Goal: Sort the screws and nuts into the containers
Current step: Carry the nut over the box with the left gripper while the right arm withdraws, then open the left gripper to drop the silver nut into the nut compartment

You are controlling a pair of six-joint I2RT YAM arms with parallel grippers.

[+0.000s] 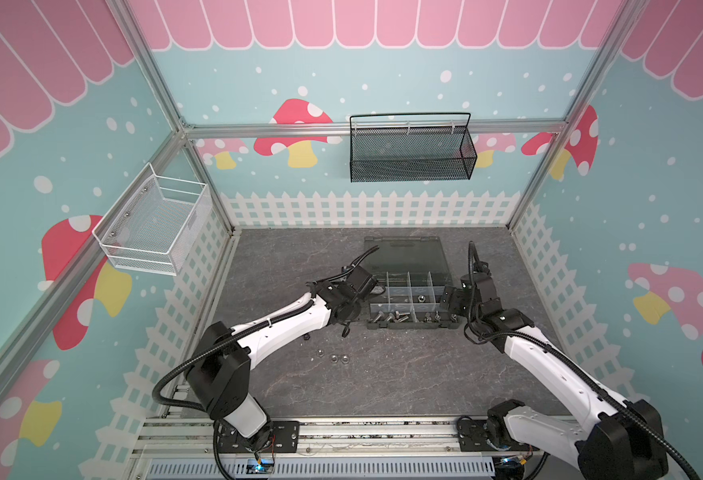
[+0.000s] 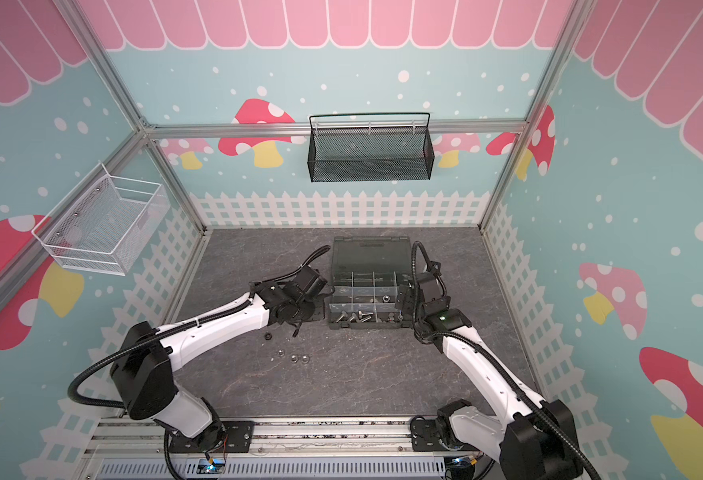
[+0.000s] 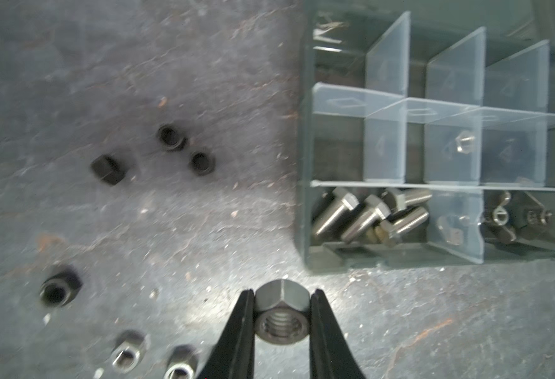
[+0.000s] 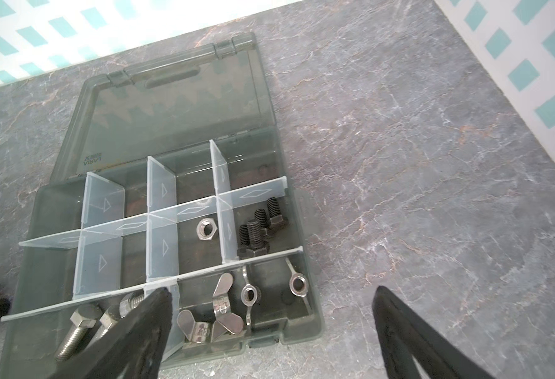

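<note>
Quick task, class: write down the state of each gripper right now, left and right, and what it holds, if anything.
Left gripper: closed on a silver hex nut.
Right gripper: open, holding nothing.

Nuts [image 1: 334,358] are lying on the table [image 1: 403,382] front-left of the box [image 1: 416,327], screws [image 3: 368,216] are lying in its front-left compartment [image 3: 305,226], one nut [image 4: 206,227] in its middle row.

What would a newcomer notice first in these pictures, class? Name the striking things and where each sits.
The left gripper pinches a shiny silver hexagonal nut left of the dark grey translucent organizer box, which lies open toward the back of the grey marbled table. Silver hex-head screws lie in its front left compartment, and loose black nuts dot the table to its left.
</note>
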